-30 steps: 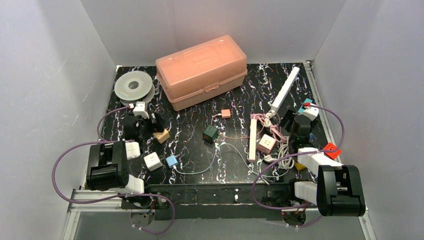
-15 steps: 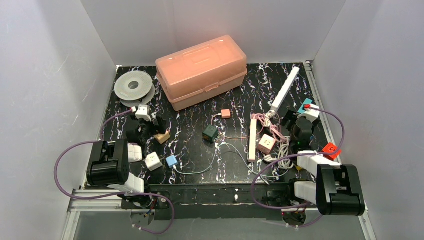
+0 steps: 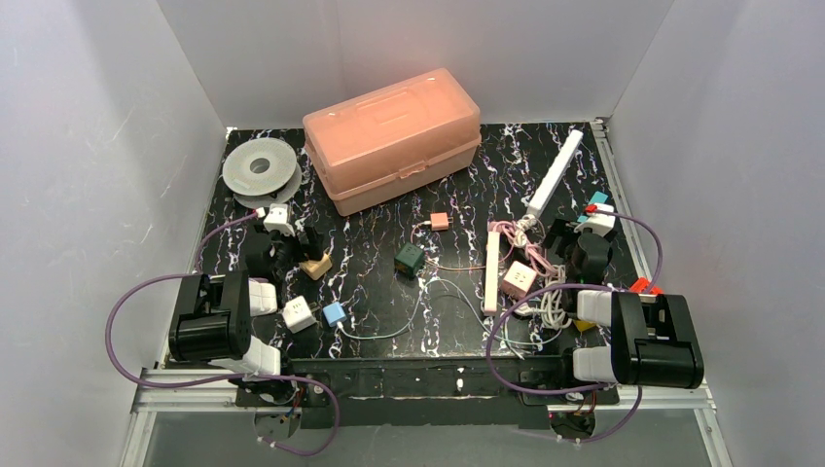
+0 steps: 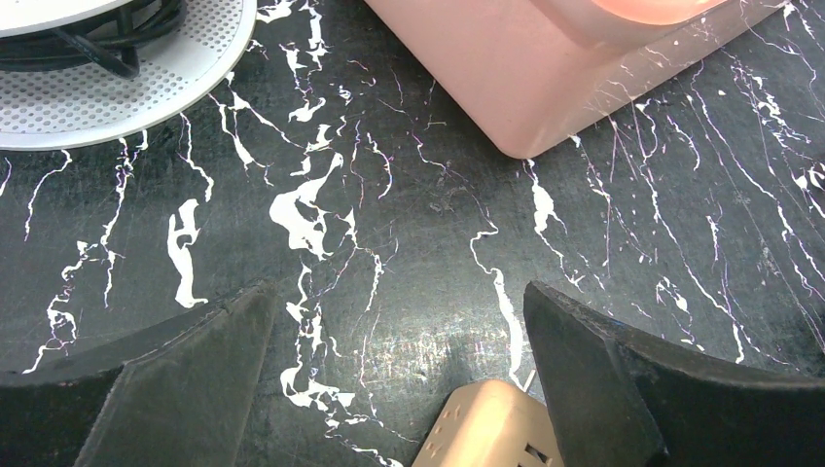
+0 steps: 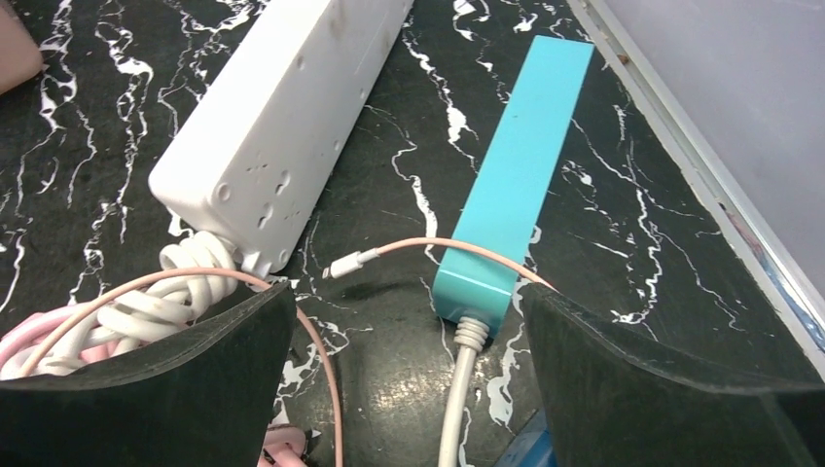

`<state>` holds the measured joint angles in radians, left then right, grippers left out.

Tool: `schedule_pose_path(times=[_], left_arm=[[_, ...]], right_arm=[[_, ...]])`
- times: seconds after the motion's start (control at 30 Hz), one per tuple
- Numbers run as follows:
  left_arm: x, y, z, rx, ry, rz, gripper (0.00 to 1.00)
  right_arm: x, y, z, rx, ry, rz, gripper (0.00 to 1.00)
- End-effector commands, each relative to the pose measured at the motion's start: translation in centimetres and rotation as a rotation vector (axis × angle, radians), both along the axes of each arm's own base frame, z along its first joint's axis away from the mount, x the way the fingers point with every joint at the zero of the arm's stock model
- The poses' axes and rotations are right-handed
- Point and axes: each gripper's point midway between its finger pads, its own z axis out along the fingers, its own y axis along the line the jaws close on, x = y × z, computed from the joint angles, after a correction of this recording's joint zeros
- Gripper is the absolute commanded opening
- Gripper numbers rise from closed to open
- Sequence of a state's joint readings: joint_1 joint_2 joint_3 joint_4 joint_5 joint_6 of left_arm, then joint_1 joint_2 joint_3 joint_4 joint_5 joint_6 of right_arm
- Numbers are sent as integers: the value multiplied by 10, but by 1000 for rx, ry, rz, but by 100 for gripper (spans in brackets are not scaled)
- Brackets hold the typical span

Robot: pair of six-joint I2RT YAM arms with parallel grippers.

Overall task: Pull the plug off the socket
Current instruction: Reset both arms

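Note:
My right gripper (image 5: pixel 409 326) stands open low over the mat, with nothing between its fingers. Just ahead of it lies a teal socket strip (image 5: pixel 516 165) with its white cord (image 5: pixel 455 418) running back between the jaws. A loose pink cable tip (image 5: pixel 346 263) lies next to it, and a white socket strip (image 5: pixel 292 107) lies to the left. My left gripper (image 4: pixel 397 306) is open too, with a tan cube socket (image 4: pixel 491 433) close to its right finger. I cannot make out a plug seated in any socket.
A pink cube socket (image 3: pixel 519 279), a pink strip (image 3: pixel 492 265) and tangled cords (image 3: pixel 550 297) lie left of the right gripper (image 3: pixel 574 251). A green cube (image 3: pixel 409 258), white cube (image 3: pixel 298 313) and blue cube (image 3: pixel 334 313) sit mid-table. A pink box (image 3: pixel 394 136) and a white spool (image 3: pixel 259 168) stand behind.
The right arm has pushed a little farther forward and left, and its jaws have spread wider. The left gripper shifted slightly early on, then held still.

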<state>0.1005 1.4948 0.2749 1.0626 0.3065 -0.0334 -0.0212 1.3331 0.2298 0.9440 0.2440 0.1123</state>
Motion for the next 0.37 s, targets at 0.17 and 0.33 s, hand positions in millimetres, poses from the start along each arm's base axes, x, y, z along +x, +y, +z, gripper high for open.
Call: schedule_pose_path(times=[0.17,0.33], left_arm=[[3,3,0,29,5,7,98],[3,3,-1,42,10,20,98]], right_arm=[[11,4,23,-9,-78,29,94],[11,3,24,-8,-78,28,95]])
